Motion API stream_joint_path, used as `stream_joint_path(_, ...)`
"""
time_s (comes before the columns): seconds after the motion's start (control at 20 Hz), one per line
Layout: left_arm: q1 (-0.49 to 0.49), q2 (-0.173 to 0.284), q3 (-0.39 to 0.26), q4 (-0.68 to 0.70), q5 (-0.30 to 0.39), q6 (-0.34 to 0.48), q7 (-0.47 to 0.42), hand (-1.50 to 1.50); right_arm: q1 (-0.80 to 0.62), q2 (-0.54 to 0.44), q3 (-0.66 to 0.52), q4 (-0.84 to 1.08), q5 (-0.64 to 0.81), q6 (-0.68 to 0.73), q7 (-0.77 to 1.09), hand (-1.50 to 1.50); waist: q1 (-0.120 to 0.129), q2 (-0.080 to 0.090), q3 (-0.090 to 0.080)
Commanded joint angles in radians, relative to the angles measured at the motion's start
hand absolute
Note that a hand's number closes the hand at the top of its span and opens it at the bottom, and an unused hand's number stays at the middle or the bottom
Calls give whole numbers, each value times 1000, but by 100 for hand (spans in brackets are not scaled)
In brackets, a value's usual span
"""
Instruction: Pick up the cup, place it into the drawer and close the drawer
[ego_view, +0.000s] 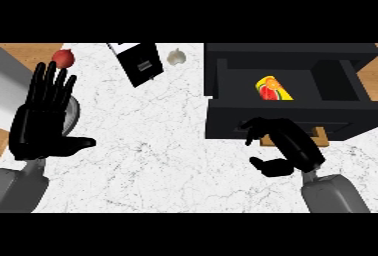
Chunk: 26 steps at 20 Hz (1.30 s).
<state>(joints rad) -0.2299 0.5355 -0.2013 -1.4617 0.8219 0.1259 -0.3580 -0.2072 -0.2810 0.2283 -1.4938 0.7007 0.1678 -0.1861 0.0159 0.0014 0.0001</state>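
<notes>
A yellow and red cup (273, 89) lies on its side inside the open black drawer (288, 120) at the right of the counter. My right hand (284, 145) hovers just in front of the drawer's front panel, fingers curled and holding nothing, beside the tan handle (319, 135). At the left edge my left hand (44, 115) rests open, fingers straight and pointing up.
A red onion (64, 58) sits at the far left, a garlic bulb (176, 57) at the top middle, and a black and white box (138, 62) stands between them. A grey round object (72, 111) is partly hidden behind my left hand.
</notes>
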Motion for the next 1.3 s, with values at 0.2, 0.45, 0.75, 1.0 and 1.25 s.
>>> stream_joint_path(0.2, 147, 4, 81, -50, 0, -112, -20, -150, -223, 29, -44, 415, 105, -69, -96, -150, 4, 1, 0)
stream_joint_path(0.45, 145, -33, 114, -7, -37, -171, -19, -150, -359, 98, -87, 655, 128, -125, -146, -150, 0, 2, 0)
stream_joint_path(0.75, 149, 11, 186, -25, 7, -216, 56, -150, -497, 106, -174, 955, 108, -193, -273, -150, 11, 6, 1)
stream_joint_path(1.0, 96, -1, 185, 17, -7, -240, 50, -150, -660, 49, -237, 1118, 86, -140, -315, -150, 28, 16, 2)
stream_joint_path(1.25, 147, -25, 160, 10, -38, -276, 9, -150, -720, -14, -263, 1203, 89, -127, -349, -150, 52, 24, 2)
